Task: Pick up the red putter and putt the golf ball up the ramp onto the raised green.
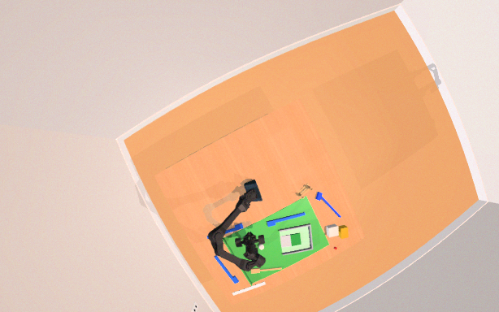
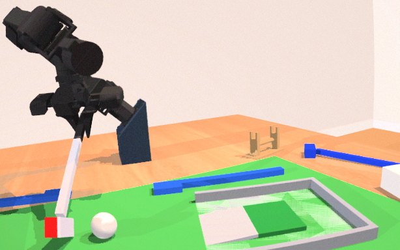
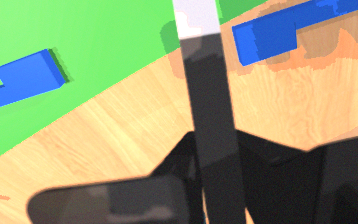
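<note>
My gripper is shut on the dark upper end of the putter. The white shaft slopes down to a red-and-white head, low over the green mat; I cannot tell whether it touches. The white golf ball sits on the mat just right of the head in the exterior view, with a small gap. Farther right, the pale ramp leads up to the raised green. The wrist view does not show the head or ball.
A grey wall borders the ramp area on three sides. A blue bar lies on the mat behind the ball's path. A wooden stand, other blue clubs, and white and yellow blocks stand around the mat.
</note>
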`<action>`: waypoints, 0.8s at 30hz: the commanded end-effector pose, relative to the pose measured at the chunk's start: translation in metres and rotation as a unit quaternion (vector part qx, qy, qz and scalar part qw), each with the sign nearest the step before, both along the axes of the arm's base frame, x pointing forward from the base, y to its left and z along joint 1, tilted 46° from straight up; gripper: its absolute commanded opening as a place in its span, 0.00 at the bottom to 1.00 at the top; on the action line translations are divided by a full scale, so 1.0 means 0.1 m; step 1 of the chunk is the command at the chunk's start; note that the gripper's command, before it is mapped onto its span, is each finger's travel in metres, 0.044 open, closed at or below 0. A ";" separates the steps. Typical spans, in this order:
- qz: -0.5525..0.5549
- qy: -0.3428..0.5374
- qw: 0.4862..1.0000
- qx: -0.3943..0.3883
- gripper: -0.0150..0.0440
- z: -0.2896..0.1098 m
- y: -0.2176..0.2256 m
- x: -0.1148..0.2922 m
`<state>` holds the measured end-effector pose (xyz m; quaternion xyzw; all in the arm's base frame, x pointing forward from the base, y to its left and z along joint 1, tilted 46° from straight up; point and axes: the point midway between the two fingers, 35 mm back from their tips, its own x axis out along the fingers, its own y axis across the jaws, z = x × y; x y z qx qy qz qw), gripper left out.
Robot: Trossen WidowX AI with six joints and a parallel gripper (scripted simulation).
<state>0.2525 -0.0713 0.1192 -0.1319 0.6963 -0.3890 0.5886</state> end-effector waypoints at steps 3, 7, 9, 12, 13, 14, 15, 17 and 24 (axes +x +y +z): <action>0.002 0.000 1.000 -0.001 0.25 0.07 -0.07 -0.02; 0.005 0.001 1.000 -0.004 0.25 0.19 -0.21 -0.07; 0.006 0.001 1.000 -0.004 0.25 0.20 -0.22 -0.07; -0.001 -0.001 1.000 -0.002 0.25 0.17 -0.20 -0.07; -0.001 -0.001 1.000 -0.002 0.25 0.17 -0.20 -0.07; -0.001 -0.001 1.000 -0.002 0.25 0.17 -0.20 -0.07; -0.001 -0.001 1.000 -0.002 0.25 0.15 -0.18 -0.06; 0.001 -0.001 1.000 0.000 0.25 0.02 -0.06 0.03; 0.005 0.000 1.000 0.000 0.25 -0.70 0.63 0.28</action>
